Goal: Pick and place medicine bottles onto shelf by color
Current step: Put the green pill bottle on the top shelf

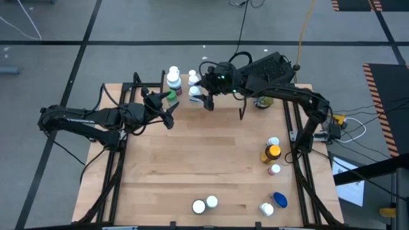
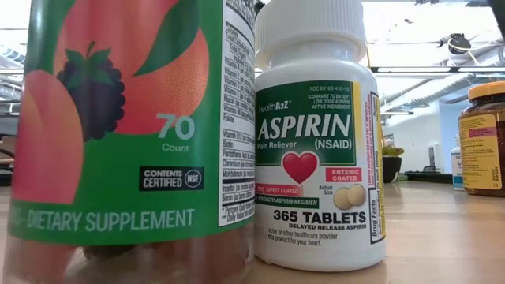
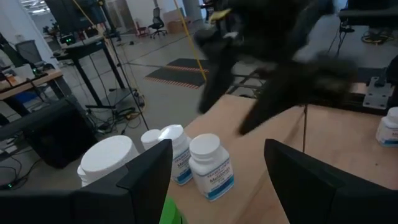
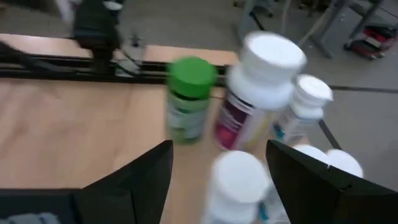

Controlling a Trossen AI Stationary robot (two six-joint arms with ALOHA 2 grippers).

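Several medicine bottles stand in a cluster at the table's far left: white ones [image 1: 173,76], [image 1: 193,80] and a green-capped one [image 1: 171,96]. My right gripper [image 1: 206,101] is open just right of the cluster. In its wrist view a white cap [image 4: 237,180] shows between its fingers, with the green bottle [image 4: 188,99] and a pink-labelled white bottle [image 4: 256,93] beyond. My left gripper [image 1: 169,116] is open just near of the green bottle, facing the white bottles [image 3: 211,165]. I cannot tell the shelf's board from the tabletop.
More bottles stand at the table's right: an amber one [image 1: 271,153], white ones [image 1: 273,142], [image 1: 275,169], a blue one [image 1: 279,200]. Two white caps [image 1: 204,204] sit at the near edge. In the low view a green supplement bottle [image 2: 126,118] and an aspirin bottle [image 2: 316,142] fill the foreground.
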